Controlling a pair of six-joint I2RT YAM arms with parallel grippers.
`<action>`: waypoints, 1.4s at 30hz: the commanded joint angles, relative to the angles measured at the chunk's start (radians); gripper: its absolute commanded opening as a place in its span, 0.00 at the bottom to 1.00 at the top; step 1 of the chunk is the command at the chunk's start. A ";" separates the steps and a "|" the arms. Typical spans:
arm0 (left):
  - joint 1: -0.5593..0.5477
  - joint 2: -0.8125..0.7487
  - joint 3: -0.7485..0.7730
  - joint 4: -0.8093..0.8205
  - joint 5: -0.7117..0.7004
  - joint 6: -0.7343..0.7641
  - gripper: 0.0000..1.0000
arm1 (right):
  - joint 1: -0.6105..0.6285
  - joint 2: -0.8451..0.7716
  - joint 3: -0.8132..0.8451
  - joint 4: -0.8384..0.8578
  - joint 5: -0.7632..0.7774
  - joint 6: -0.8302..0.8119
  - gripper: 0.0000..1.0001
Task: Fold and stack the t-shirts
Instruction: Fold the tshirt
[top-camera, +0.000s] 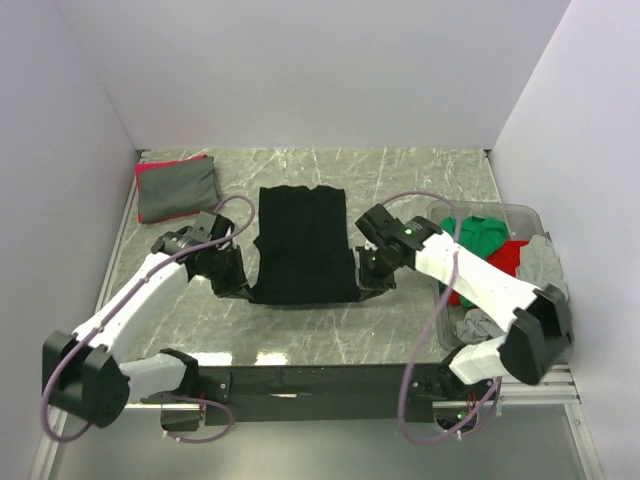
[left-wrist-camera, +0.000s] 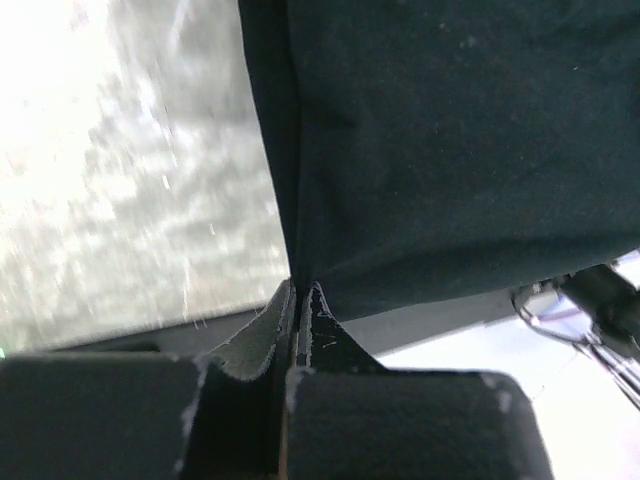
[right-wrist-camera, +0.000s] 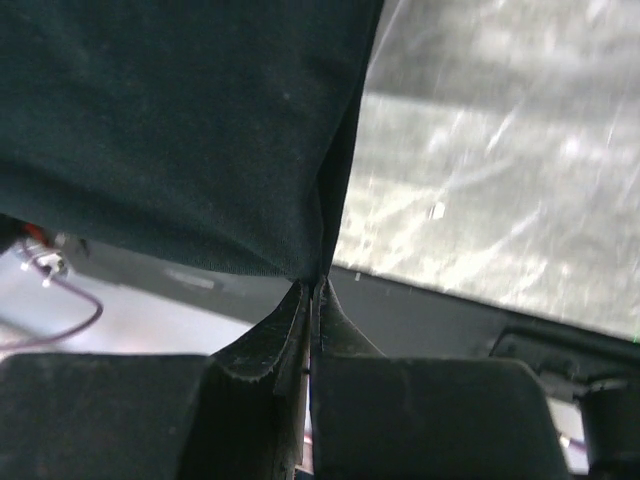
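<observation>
One clear plastic bin (top-camera: 522, 212) stands at the right edge of the table (top-camera: 400, 175), holding a green shirt (top-camera: 475, 233) at its far end, a red shirt (top-camera: 510, 257) next to it and a grey shirt (top-camera: 543, 262) draped over its right rim. At mid-table, outside the bin, is the black t-shirt (top-camera: 306, 245), its near end held up off the table; the left gripper (top-camera: 232, 275) is pinched tight on its near left corner and the right gripper (top-camera: 372, 270) on its near right corner. A folded grey shirt (top-camera: 175, 187) with a red edge showing lies at the far left corner.

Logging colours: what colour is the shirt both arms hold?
Black: the shirt shows best in the top view.
</observation>
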 joint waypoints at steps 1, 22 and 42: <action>-0.018 -0.076 0.058 -0.159 -0.029 -0.045 0.00 | 0.023 -0.105 -0.010 -0.162 0.073 0.045 0.00; 0.057 0.147 0.431 -0.051 -0.015 -0.060 0.00 | -0.067 0.074 0.428 -0.204 0.176 -0.004 0.00; 0.200 0.615 0.702 0.172 0.126 -0.021 0.00 | -0.234 0.621 0.970 -0.201 0.099 -0.180 0.00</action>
